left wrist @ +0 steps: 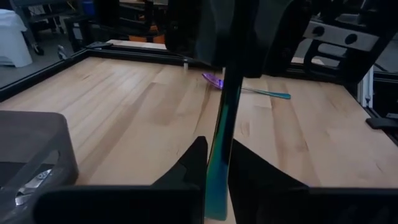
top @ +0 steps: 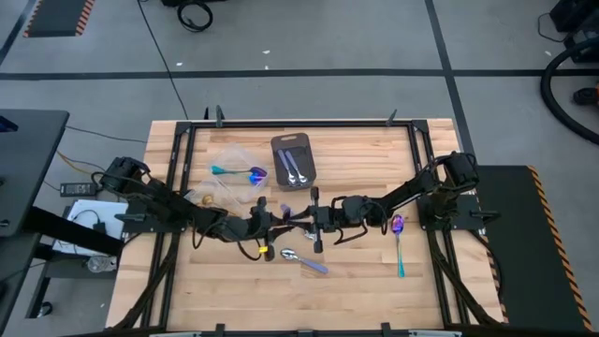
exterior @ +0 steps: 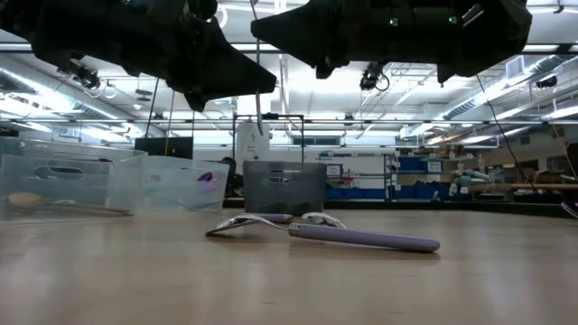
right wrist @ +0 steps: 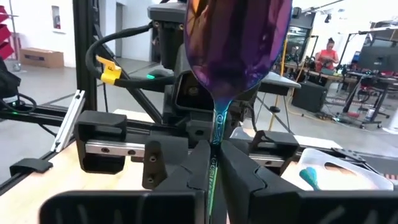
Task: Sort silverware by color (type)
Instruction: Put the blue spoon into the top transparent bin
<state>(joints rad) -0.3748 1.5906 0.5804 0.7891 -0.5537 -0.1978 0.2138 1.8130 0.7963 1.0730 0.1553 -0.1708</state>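
Mid-bench: left claw [left wrist: 214, 165] and right claw [right wrist: 214, 163] both clamped on one teal-handled spoon [right wrist: 236, 43], held clear of the bench [top: 374, 281].

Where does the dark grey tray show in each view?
High: dark grey tray, upper middle of the table.
Low: tray at centre, far back.
Left wrist: tray in lower left corner.
Right wrist: not in it.
Landmark: clear tub beside it, except left wrist.

Robotics lab: taped concrete floor [top: 374, 37], shelving [exterior: 433, 167], workstations.
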